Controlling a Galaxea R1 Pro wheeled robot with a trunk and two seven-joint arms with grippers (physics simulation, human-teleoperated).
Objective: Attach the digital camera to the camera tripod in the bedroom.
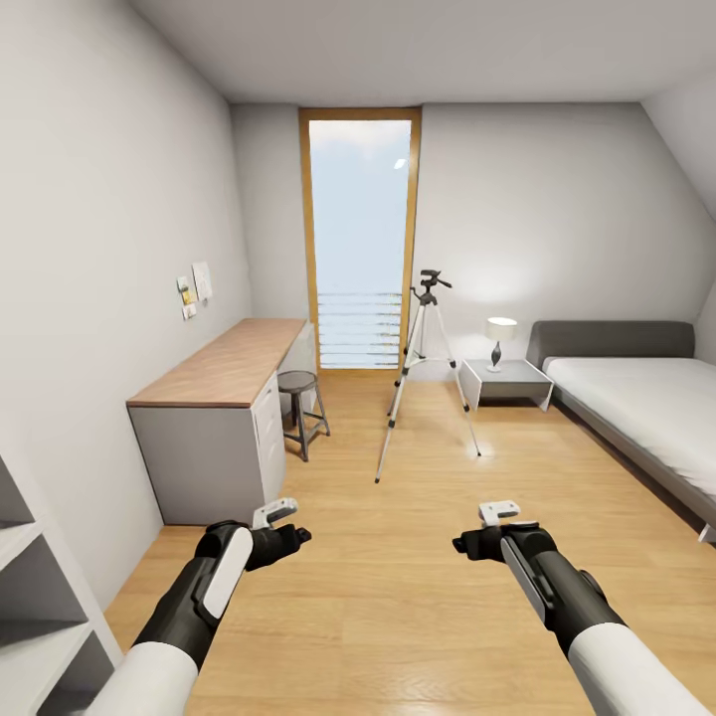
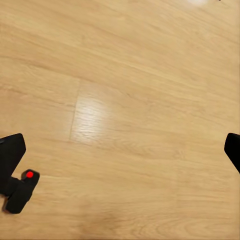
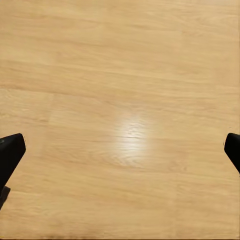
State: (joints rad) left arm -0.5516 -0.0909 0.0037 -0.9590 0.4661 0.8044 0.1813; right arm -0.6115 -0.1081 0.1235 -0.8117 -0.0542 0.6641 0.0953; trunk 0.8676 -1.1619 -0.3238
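Observation:
The camera tripod [image 1: 426,370] stands on the wood floor in front of the tall window, its black head and pan handle on top with nothing mounted. The digital camera [image 2: 22,189], small and black with a red dot, lies on the floor beside my left gripper's finger [image 2: 11,155] in the left wrist view. My left gripper [image 1: 288,538] and right gripper [image 1: 465,543] hover low over bare floor, well short of the tripod. Both are open and hold nothing; their fingers sit wide apart at the wrist views' edges.
A long wood-topped desk [image 1: 224,366] runs along the left wall with a round stool [image 1: 299,384] beside it. A bedside table [image 1: 507,380] with a lit lamp [image 1: 500,334] and a grey bed [image 1: 636,403] stand at the right. Grey shelves [image 1: 40,607] are at near left.

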